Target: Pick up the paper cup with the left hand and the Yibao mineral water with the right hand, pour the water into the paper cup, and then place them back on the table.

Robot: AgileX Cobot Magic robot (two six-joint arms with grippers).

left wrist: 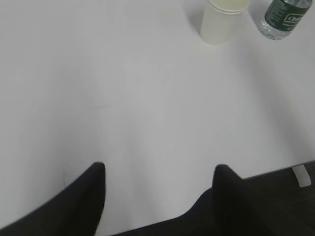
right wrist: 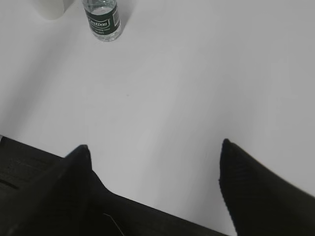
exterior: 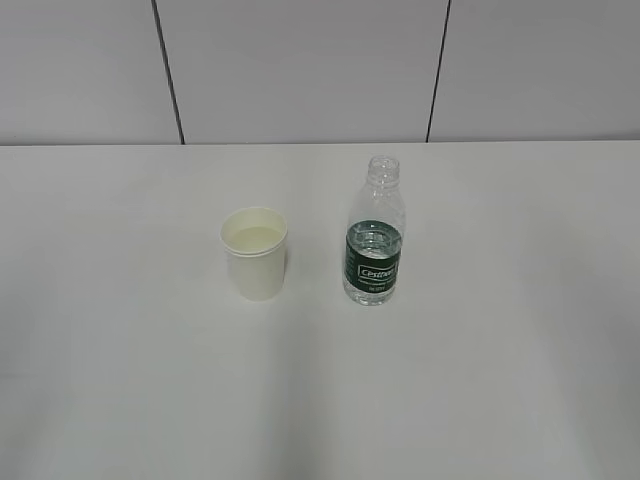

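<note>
1. Two arms are ours to work with, and neither shows in the exterior view; we see only the white table (exterior: 120, 380), wide and bare around the two task items.
2. Next in size, the Yibao mineral water (exterior: 375, 235) stands upright and capless, right of centre. Its long axis is vertical. In the right wrist view it sits far and to the left of the right hand (right wrist: 155, 147), well apart from it, so we judge that arm must reach forward and leftward.
3. Our right claw is spread wide, with nothing between its tips.
4. Smaller, the paper cup (exterior: 255, 253) stands upright just left of the bottle, near it but not touching. From the left hand (left wrist: 160, 169) it lies far and to the right, well apart.
5. Our left claw is also spread and holds nothing.
6. Smallest, the bottle's dark green label carries white boxed lettering; we read something like "C'estbon", though it is blurred. No other writing is legible.
</note>
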